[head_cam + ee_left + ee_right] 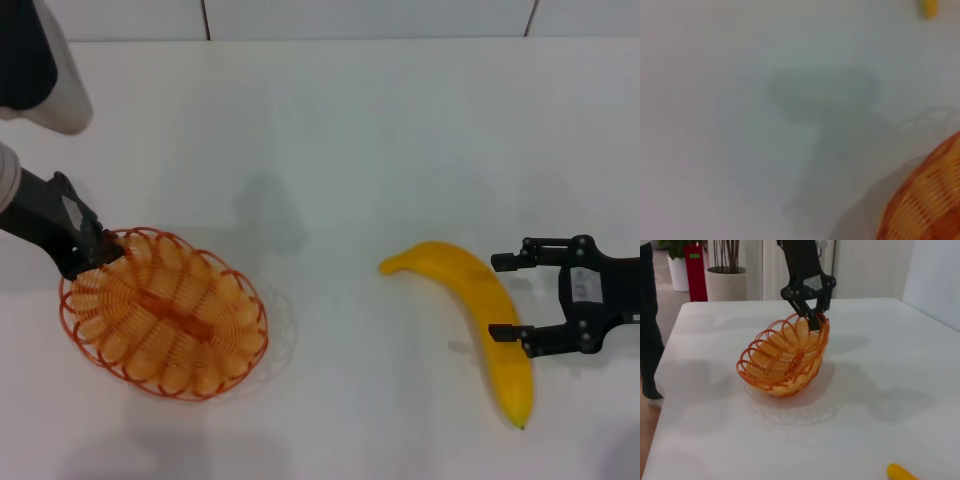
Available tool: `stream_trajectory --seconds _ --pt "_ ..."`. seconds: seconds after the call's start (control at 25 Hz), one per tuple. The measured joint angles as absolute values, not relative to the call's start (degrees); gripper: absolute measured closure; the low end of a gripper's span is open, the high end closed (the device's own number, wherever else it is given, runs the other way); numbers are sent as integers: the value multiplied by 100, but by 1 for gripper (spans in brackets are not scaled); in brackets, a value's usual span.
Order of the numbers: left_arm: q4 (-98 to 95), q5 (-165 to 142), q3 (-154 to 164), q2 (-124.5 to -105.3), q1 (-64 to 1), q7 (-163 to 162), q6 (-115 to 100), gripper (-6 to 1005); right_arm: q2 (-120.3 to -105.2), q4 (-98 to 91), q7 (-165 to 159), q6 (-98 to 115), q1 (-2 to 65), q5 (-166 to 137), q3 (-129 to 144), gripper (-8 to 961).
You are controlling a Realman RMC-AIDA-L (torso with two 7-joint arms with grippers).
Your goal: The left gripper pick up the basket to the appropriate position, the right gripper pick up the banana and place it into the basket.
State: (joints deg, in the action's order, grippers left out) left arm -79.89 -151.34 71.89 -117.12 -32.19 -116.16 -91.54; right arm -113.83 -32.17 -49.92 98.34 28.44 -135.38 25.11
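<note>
The orange wire basket point(165, 312) is at the left of the white table. My left gripper point(105, 250) is shut on its scalloped rim at the far-left side. In the right wrist view the basket point(785, 355) hangs tilted from the left gripper point(815, 320), with the held side raised. The yellow banana point(470, 290) lies on the table at the right. My right gripper point(497, 297) is open, its two fingertips at the banana's right edge around its middle. The left wrist view shows part of the basket point(930, 200) and the banana's tip point(928, 7).
The white table point(330, 130) stretches between basket and banana. In the right wrist view, potted plants point(725, 280) and a red object point(695, 270) stand beyond the table's far edge, and a dark-clothed person point(647, 320) stands beside the table.
</note>
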Motion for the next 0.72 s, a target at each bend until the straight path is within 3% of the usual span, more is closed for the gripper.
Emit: stream_trajectory --seconds 0.72 --pt "-7292 -14667 7575 -11727 -3505 -13935 -8690 932 -11390 -3217 -4992 9834 2889 -13535 2505 154"
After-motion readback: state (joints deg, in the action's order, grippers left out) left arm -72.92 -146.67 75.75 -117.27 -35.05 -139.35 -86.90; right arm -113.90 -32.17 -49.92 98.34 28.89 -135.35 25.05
